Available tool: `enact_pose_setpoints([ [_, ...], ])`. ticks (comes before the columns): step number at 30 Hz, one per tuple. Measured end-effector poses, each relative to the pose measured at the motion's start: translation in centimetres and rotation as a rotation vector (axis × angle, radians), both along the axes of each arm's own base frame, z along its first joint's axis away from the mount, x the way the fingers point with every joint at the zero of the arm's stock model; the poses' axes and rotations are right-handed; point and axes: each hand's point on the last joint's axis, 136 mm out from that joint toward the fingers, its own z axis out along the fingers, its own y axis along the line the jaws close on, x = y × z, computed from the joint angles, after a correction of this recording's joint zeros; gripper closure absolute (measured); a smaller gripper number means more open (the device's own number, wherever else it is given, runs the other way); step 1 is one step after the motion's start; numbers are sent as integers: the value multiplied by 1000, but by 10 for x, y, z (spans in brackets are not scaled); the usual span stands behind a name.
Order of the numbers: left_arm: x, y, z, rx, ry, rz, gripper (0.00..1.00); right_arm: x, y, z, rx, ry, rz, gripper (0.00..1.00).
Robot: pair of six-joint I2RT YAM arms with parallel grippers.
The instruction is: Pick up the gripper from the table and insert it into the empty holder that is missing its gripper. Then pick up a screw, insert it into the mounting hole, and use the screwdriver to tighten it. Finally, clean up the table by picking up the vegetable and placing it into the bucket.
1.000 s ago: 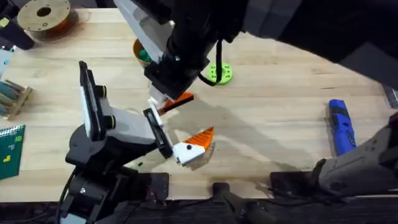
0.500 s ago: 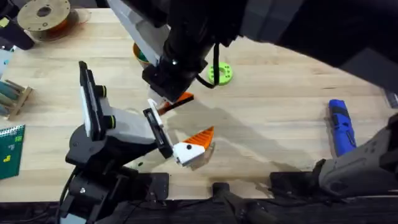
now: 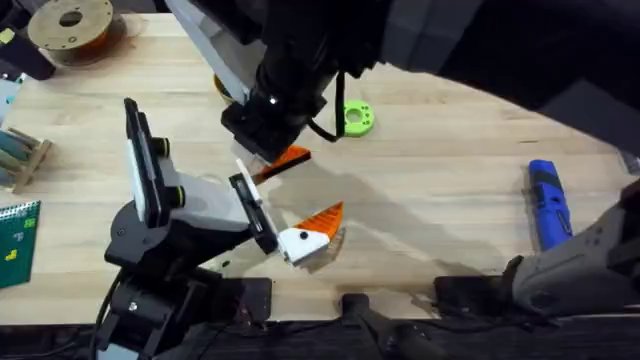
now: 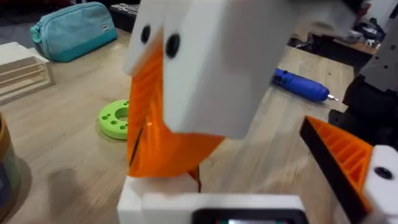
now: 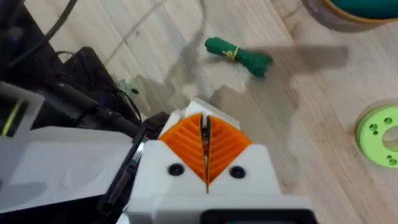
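Pale wood-plank table (image 3: pixel 450 150), grain lengthwise, soft shadows across middle. Cardboard filament spool (image 3: pixel 70 25) at far left corner. Wooden slatted rack (image 3: pixel 20 155) and green printed card (image 3: pixel 18 240) at left edge. Teal zip pouch (image 4: pixel 74 31) on far tabletop.

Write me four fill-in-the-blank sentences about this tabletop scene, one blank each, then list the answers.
1. The flat ring-shaped disc with holes is bright ____ in colour.
2. The screwdriver lying on the table near the right arm's base is coloured ____.
3. In the right wrist view, the orange pads of the right claw are pressed ____.
4. The green leafy vegetable is lying on the ____, outside the bucket.

Answers: green; blue; together; table
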Motion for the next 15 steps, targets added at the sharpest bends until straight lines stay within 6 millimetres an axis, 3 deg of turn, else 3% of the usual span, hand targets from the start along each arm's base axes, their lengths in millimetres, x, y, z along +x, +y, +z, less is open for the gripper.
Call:
enact_pose_setpoints([
  [15,-5,-3,0,0,-4,-32,13,-4,-7,1,-22,14,0,995],
])
